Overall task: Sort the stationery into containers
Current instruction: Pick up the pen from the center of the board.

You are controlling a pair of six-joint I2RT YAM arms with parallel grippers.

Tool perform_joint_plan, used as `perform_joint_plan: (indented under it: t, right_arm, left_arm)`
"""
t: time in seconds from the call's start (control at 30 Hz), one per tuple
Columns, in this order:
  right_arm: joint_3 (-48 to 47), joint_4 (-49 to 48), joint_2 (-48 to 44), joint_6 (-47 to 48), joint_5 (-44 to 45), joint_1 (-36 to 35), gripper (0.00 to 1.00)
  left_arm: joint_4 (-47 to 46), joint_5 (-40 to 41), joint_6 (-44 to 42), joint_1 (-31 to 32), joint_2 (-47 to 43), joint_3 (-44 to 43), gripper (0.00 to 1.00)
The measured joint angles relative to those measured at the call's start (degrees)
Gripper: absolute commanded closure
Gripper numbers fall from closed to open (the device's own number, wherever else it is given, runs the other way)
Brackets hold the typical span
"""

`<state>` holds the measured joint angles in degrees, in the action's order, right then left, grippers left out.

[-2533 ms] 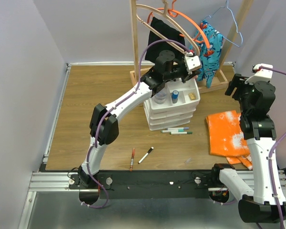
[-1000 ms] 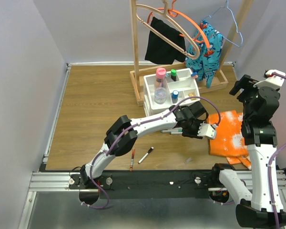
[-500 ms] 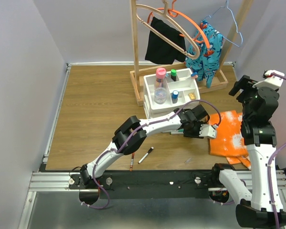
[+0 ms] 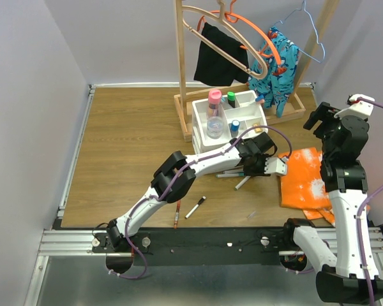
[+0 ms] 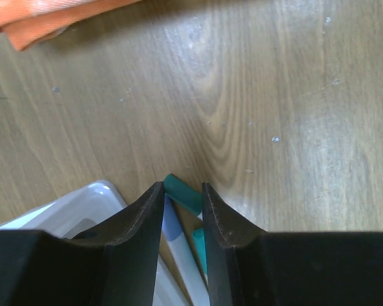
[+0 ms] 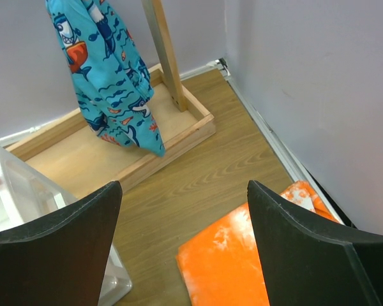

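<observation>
Currently, the teal-capped pen lies on the tabletop directly in front of the white organiser, beside a second pen with a teal end. The left claw is lowered over these pens. Its jaws stand only narrowly apart, with the teal cap in the gap between the tips. Whether the jaws actually press on the cap cannot be determined from either view.

A white pen lies slantwise on the tabletop just in front of that claw. Nearer the arm bases, a red pen and a black-and-white marker lie close to each other, well apart from the organiser.

The organiser's top tray holds a pink-capped bottle, a green-capped marker and a blue-capped bottle, each upright in its compartment.

An orange cloth lies on the tabletop to the right of the left claw. The right claw is raised well above the cloth, jaws spread wide with nothing between them. A wooden rack carrying hangers and garments stands behind the organiser.
</observation>
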<state>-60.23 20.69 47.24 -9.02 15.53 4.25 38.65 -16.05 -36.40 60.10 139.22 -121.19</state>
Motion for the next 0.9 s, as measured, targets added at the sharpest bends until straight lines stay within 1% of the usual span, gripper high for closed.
perform_joint_plan:
  t: [0.47,0.9]
  right_arm:
    - [1.0,0.0,0.6,-0.2,-1.1,0.0,0.13]
    - [1.4,0.0,0.6,-0.5,-1.7,0.3,0.13]
  left_arm:
    - [-1.3,-0.2,2.9,0.0,-0.1,0.9,0.65]
    - [-2.1,-1.2,3.7,1.4,-3.1,5.7,0.65]
